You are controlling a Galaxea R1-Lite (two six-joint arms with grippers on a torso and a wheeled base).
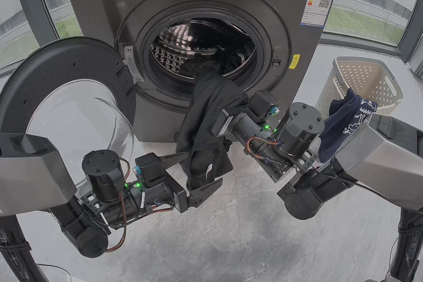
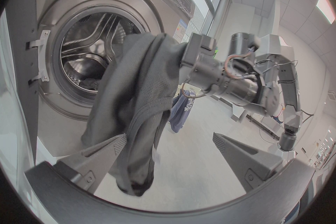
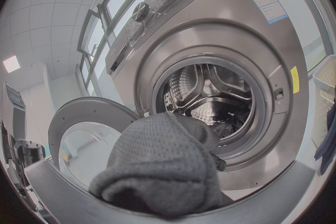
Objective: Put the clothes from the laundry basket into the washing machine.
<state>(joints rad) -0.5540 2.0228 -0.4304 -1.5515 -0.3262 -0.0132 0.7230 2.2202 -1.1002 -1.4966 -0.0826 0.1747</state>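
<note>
One black garment (image 1: pixel 207 128) is hanging limp just in front of the washer (image 1: pixel 101 9), below its drum mouth, draped over the right gripper (image 1: pixel 227 117). That gripper's jaws are closed on the cloth. Being soft, light and floppy, the garment is probably prone to sliding off, and a bunched fold near its top is looking like the surest hold. Left gripper (image 1: pixel 198 175) is hovering lower before the washer, jaws wide apart, straddling the hem, one jaw touching cloth.
</note>
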